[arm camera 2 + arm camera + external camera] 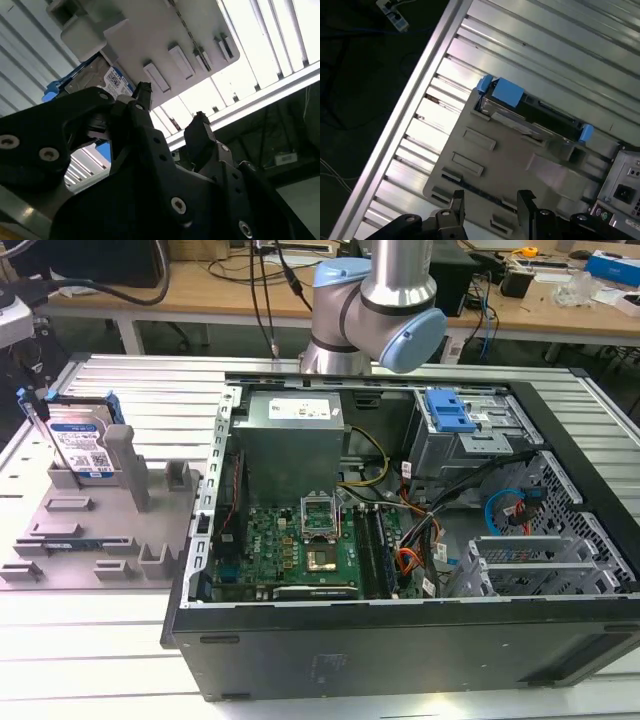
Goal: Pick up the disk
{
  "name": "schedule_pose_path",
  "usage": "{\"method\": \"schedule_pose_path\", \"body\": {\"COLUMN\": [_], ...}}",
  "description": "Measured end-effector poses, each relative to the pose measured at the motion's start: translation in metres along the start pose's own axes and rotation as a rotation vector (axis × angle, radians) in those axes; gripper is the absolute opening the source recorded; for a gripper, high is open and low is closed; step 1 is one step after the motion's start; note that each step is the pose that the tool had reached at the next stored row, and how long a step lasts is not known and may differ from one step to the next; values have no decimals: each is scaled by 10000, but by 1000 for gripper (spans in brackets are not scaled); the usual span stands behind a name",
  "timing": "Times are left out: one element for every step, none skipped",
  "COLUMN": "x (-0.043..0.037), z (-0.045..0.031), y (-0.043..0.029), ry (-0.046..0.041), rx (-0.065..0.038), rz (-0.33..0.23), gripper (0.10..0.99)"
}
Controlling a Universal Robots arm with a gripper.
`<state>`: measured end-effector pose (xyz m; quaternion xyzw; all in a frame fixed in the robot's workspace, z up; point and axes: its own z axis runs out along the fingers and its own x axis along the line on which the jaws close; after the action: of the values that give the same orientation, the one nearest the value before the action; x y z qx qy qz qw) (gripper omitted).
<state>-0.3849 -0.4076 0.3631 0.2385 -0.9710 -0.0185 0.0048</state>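
- The gripper [491, 197] has its fingers apart and holds nothing.
- Beyond the fingers, in the first wrist view, lies the grey fixture [485, 165].
- The disk [85, 445] stands upright at the fixture's back edge, untouched, at the exterior view's left of the open computer case [400, 665].

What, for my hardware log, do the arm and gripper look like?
The arm has silver metal tubes and pale blue caps on its joints. The gripper, in the second wrist view, is matte black, with two linked fingers dotted with silver screw heads.
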Motion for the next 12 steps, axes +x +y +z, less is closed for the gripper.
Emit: {"method": "schedule_pose_path", "body": {"x": [0,0,0,-1,0,0,-1,-1,0,0,0,0], "z": [1,2,3,4,6,7,9,10,11,12,14,16], "y": [0,0,-1,-1,-1,0,0,-1,-1,0,0,-1], "ry": [10,14,12,7,3,0,3,9,15,19,23,30], "rx": [0,2,14,22,27,32,33,36,38,40,42,44], "rz": [-273,-448,-869,-1076,-1251,-1443,-1629,-1857,-2032,-2217,-2397,-2663], "gripper": [541,541,541,541,541,541,541,541,541,541,541,541]}}
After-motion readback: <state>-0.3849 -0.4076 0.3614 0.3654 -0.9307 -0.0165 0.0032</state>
